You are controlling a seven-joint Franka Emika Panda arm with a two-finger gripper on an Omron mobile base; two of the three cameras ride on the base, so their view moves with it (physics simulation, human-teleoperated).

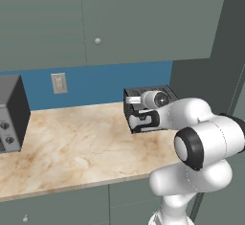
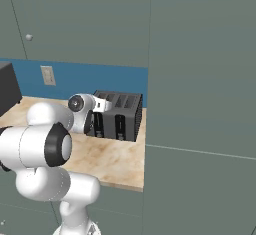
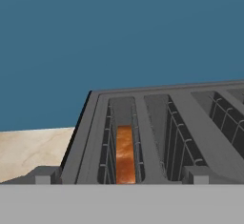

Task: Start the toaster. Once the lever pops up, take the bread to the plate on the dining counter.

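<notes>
Standing against the blue wall [image 3: 119, 37], the small dark grey ribbed toaster [image 2: 122, 114] holds an orange-brown bread slice [image 3: 125, 154] deep in one top slot. The arm's tool [image 1: 143, 118] sits at the toaster's front above the marbled beige surface [image 1: 72, 142]; whether it is spread or pinched I cannot tell.

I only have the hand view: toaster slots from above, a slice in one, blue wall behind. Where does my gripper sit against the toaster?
Observer: The gripper is at the front face of the toaster, the side with the two vertical lever slots. I cannot tell whether it touches.
Operator: Anything close beside the toaster?
Observer: Yes. The toaster stands at the right end of the counter, with a tall grey-green cabinet panel right next to it.
Operator: And the other way?
Observer: A grey oven box with round knobs stands at the counter's far left end, well apart from the toaster.
</notes>
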